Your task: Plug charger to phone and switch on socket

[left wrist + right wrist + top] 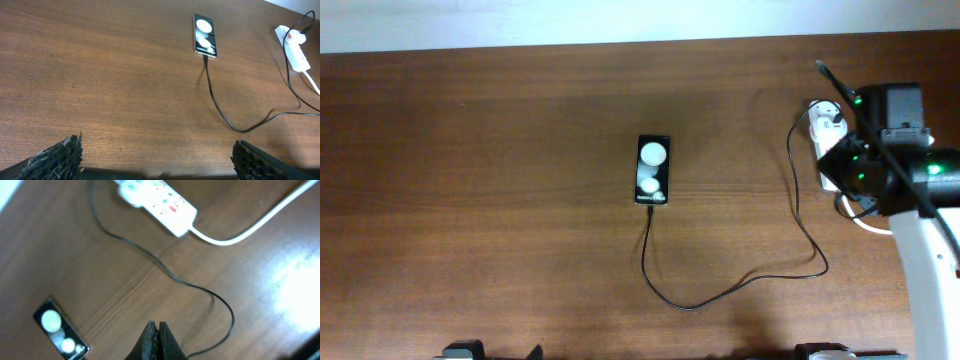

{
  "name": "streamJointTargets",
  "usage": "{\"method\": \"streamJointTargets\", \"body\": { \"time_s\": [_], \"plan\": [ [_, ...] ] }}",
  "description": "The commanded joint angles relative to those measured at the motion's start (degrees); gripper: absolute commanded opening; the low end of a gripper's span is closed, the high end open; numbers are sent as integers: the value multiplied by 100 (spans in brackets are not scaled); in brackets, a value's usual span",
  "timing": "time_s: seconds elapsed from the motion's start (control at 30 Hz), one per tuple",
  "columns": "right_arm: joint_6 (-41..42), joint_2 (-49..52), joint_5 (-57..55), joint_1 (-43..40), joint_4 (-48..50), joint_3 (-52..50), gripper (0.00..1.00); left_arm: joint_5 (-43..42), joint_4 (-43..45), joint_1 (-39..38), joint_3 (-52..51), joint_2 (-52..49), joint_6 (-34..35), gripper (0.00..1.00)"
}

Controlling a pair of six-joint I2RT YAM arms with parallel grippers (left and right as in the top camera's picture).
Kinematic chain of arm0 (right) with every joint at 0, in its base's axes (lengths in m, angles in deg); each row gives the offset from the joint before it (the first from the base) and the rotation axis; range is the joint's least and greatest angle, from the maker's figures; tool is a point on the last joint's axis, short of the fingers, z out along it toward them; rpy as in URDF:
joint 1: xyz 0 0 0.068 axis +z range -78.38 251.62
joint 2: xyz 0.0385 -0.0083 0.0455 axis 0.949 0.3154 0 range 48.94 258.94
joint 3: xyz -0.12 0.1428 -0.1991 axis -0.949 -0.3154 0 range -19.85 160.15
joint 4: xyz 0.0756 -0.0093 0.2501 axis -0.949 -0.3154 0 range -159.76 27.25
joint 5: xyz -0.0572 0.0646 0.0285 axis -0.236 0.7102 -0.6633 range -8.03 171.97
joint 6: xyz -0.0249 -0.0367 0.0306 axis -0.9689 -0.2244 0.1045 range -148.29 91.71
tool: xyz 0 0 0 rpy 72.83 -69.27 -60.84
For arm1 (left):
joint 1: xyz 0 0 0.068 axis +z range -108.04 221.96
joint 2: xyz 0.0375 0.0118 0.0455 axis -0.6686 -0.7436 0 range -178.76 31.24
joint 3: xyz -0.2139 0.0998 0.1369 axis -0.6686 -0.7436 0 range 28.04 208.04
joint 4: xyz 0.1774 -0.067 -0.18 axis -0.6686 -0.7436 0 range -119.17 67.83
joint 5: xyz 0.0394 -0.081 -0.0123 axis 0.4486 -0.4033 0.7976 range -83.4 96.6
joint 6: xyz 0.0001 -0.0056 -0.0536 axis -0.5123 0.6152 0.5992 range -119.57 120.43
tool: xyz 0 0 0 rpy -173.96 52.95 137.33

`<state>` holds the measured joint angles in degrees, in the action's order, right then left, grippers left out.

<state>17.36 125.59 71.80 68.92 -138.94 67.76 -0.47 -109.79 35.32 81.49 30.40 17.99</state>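
The black phone (653, 170) lies flat mid-table with two white reflections on its face; it also shows in the left wrist view (205, 35) and the right wrist view (61, 336). The thin black charger cable (720, 297) runs from the phone's near end in a loop to the white adapter (828, 118) on the white socket strip (832, 165) at the right. The strip also shows in the left wrist view (295, 47) and the right wrist view (160, 205). My right gripper (156, 327) is shut and empty, held above the table near the strip. My left gripper (157, 160) is open and empty, raised at the front edge.
The strip's thick white cord (260, 222) curves off to the right. The right arm's body (910, 170) hangs over the strip and hides part of it. The table's far edge meets a white wall (620, 20).
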Motion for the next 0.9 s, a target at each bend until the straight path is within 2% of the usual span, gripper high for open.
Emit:
{"method": "streamJointTargets", "body": {
  "time_s": [0.0, 0.17, 0.27, 0.3, 0.37, 0.47, 0.57, 0.63, 0.7, 0.77, 0.87],
  "plan": [
    [-496, 417, 566, -756, -20, 129, 4, -20, 9, -15, -7, 46, 17, 99],
    [-892, 699, 522, -1298, -52, 129, 4, -63, 9, -13, -7, 46, 17, 99],
    [-905, 699, 522, -1309, -55, 129, 4, 306, 789, -13, -35, 46, 37, 99],
    [-905, 699, 522, -1309, -55, 129, 4, 422, 1731, -13, -221, 46, 33, 99],
    [-905, 699, 525, -1307, -76, 129, 4, 743, 2828, -13, -662, 46, 35, 99],
    [-1220, 699, 525, -1309, -105, 129, 4, 1766, 4811, -13, -2157, 44, 26, 99],
    [-1532, 699, 525, -1309, -118, 129, 4, 1738, 6435, -13, -3477, 44, -380, 99],
    [-1545, 699, 522, -1309, -157, 129, 4, 1738, 7305, -13, -4315, 44, -402, 99],
    [-1543, 699, 522, -1309, -157, 129, 4, 1589, 7558, -13, -4813, 44, -538, 99],
    [-1543, 699, 522, -1309, -157, 129, 4, 957, 7602, -13, -4981, 24, -1405, 99],
    [-1543, 699, 522, -1307, -157, 127, 4, 938, 7567, -13, -4983, 17, -1486, 99]
  ]
}}
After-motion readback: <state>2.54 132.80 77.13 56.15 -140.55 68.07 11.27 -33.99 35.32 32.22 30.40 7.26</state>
